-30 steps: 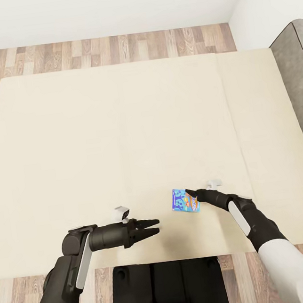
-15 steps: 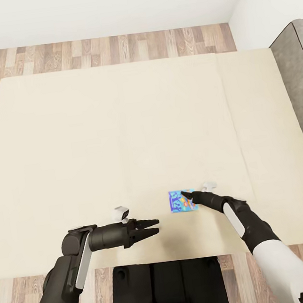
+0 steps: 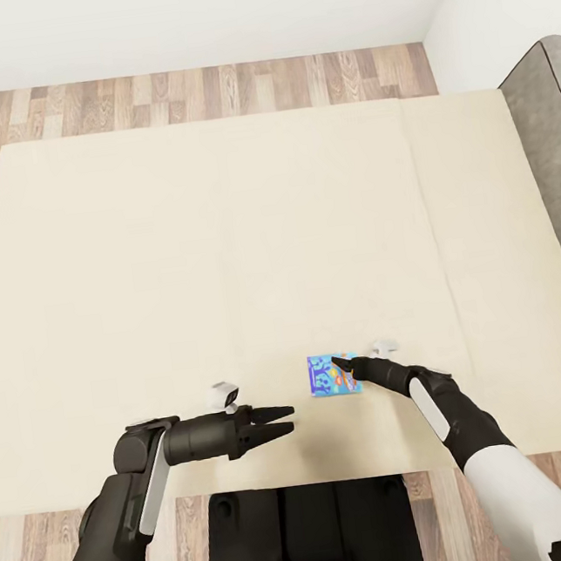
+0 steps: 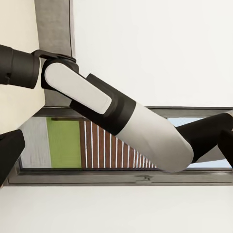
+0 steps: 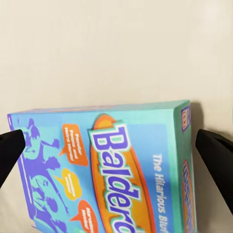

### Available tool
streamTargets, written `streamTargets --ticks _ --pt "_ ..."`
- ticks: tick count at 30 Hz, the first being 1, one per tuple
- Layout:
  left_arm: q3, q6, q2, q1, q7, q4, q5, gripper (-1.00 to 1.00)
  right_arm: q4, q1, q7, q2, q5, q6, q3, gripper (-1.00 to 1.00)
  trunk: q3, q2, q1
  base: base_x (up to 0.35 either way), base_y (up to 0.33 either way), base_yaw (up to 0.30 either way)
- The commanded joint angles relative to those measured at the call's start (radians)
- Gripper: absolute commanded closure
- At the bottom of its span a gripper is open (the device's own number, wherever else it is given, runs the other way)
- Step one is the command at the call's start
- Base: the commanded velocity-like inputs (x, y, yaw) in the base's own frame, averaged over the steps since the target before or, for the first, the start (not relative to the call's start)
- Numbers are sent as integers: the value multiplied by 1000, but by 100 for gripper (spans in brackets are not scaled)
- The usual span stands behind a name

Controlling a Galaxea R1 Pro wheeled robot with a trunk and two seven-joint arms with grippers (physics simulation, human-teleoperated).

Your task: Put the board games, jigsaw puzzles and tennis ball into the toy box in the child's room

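Your right gripper (image 3: 342,364) sits wide apart astride the blue game (image 3: 330,375) on the bed (image 3: 222,235); your left gripper (image 3: 285,422) hovers nearby, fingers wide apart.

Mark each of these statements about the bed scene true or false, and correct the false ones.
1. A blue game box lies on the cream bed. True.
2. The right tool is over the box with its fingers spread either side of it. True; the right wrist view shows a dark finger at each end of the box.
3. The left tool holds the box. False; it hangs apart from the box, with nothing between its fingers.
4. The box lid is plain white. False; it carries bright cartoon print and lettering.
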Motion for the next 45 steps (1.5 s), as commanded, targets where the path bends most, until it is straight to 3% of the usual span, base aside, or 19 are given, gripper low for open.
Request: streamTargets --ticks 1,45 --pt "0 10 0 0 -2 0 1 -100 1 1 0 0 0 12 -1 -100 -1 -1 1 0 0 0" --pt "0 10 0 0 -2 0 2 -100 2 0 -1 1 -1 15 0 -100 -1 -1 1 0 46 0"
